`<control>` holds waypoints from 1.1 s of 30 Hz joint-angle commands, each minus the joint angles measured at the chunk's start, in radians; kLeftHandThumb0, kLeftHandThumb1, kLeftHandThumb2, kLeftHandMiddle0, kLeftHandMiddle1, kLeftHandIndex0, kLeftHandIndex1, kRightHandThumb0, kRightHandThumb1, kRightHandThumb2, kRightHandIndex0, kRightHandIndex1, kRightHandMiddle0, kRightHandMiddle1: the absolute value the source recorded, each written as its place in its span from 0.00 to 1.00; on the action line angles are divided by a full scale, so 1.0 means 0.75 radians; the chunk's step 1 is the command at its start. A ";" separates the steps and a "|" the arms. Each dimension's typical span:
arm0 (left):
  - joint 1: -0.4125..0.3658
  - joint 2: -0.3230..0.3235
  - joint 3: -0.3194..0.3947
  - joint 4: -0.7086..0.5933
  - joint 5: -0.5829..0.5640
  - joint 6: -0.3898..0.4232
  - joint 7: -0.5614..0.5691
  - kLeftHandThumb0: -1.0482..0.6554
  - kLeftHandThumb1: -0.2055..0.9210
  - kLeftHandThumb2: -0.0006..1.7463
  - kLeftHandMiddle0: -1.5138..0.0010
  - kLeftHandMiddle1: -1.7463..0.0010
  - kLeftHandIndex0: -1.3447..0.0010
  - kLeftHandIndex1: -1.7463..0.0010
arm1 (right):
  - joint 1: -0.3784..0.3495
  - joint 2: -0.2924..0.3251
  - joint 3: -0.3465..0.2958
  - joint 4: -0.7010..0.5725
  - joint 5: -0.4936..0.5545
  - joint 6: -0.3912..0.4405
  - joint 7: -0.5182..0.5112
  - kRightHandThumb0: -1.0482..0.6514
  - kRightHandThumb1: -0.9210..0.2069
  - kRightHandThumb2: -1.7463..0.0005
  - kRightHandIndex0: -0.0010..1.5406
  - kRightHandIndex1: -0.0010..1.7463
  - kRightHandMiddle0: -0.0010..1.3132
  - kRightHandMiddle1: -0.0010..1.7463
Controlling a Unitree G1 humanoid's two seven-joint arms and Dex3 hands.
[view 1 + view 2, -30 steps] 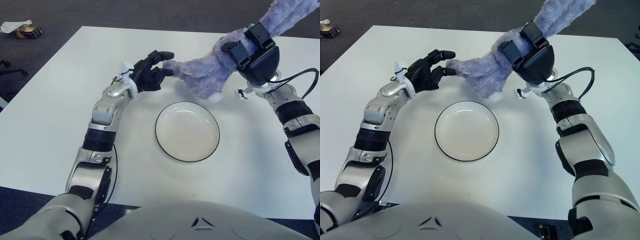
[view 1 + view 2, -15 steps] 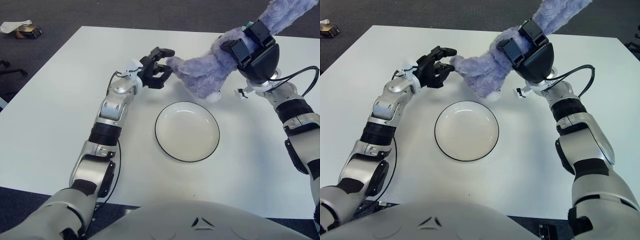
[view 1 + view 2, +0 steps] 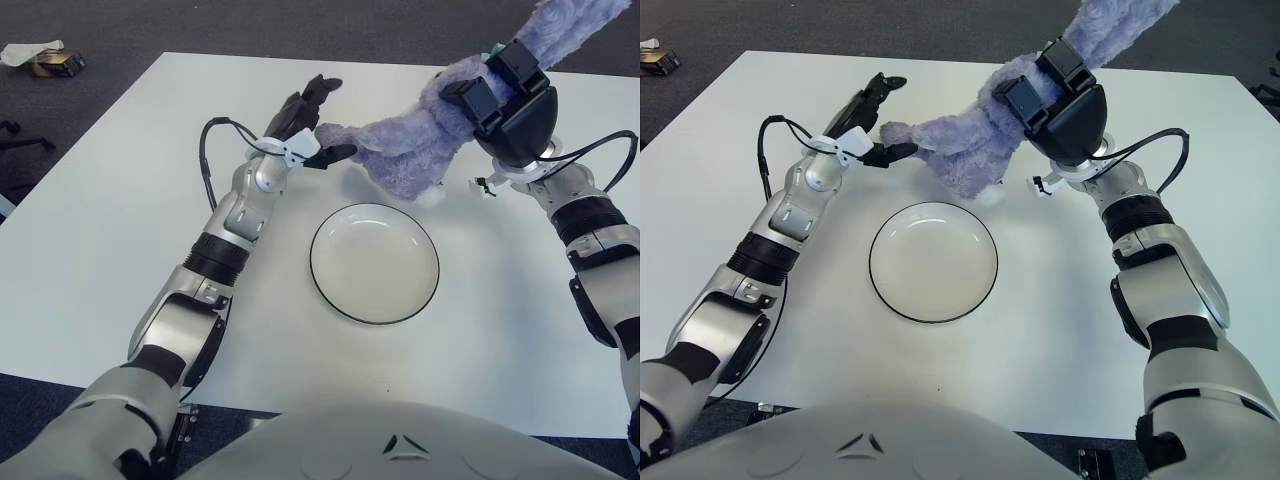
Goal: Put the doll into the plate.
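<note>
Lavender plush fills the upper middle of the left eye view: the doll hangs over the white surface, just beyond the far rim of the plate and outside it. The right robot hand has its black fingers wrapped around the doll's upper part, with one fuzzy limb sticking up past the hand toward the top right corner. The left robot hand sits at the doll's left tip with fingers spread wide, one finger pointing up and away, another reaching to the plush end; whether it touches the fur is unclear. A black cable loops off the left wrist. On the dark floor at the top left lies a small piece of clutter.

From the right eye view, the same doll shows its lower white patch just above the plate's far edge. The plate is bare white with a thin dark rim. The right robot hand clamps the plush from below, and the left robot hand stays splayed beside the doll's end.
</note>
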 commanded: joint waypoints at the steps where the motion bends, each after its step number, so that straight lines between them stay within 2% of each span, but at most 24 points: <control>1: -0.101 0.039 -0.141 0.231 0.310 -0.157 0.404 0.08 0.77 0.28 1.00 0.97 1.00 0.77 | -0.041 -0.026 0.018 0.015 0.041 -0.029 -0.014 0.35 0.51 0.27 0.76 1.00 0.44 1.00; 5: -0.145 0.069 -0.219 0.302 0.477 -0.131 0.573 0.07 0.72 0.32 1.00 0.99 1.00 0.83 | -0.037 -0.026 0.018 0.015 0.047 -0.030 -0.014 0.35 0.51 0.27 0.76 1.00 0.44 1.00; 8: -0.188 0.081 -0.289 0.378 0.625 -0.077 0.745 0.05 0.75 0.29 1.00 1.00 1.00 0.89 | -0.035 -0.023 0.015 0.014 0.048 -0.020 -0.014 0.35 0.51 0.27 0.76 1.00 0.44 1.00; 13: -0.259 0.066 -0.370 0.522 0.773 -0.004 0.943 0.04 0.81 0.25 1.00 1.00 1.00 0.97 | -0.033 -0.023 0.017 0.012 0.044 -0.009 -0.014 0.35 0.50 0.27 0.76 1.00 0.44 1.00; 21: -0.363 0.013 -0.437 0.752 0.846 0.028 1.146 0.05 0.92 0.17 1.00 1.00 1.00 1.00 | -0.026 -0.013 0.016 0.011 0.047 0.014 -0.014 0.35 0.51 0.27 0.75 1.00 0.44 1.00; 25: -0.336 0.038 -0.467 0.607 0.860 -0.013 1.136 0.06 0.94 0.15 1.00 1.00 1.00 1.00 | -0.016 -0.008 0.006 0.027 0.064 0.046 -0.014 0.35 0.51 0.27 0.75 1.00 0.44 1.00; 29: -0.328 0.060 -0.478 0.585 0.846 -0.071 1.082 0.10 0.92 0.15 1.00 1.00 0.99 1.00 | -0.017 -0.007 0.005 0.034 0.073 0.046 -0.014 0.35 0.51 0.27 0.75 1.00 0.44 1.00; 33: -0.300 0.084 -0.476 0.507 0.827 -0.118 1.003 0.12 0.85 0.22 1.00 1.00 1.00 0.96 | -0.022 -0.006 0.011 0.037 0.077 0.047 -0.014 0.35 0.51 0.27 0.75 1.00 0.44 1.00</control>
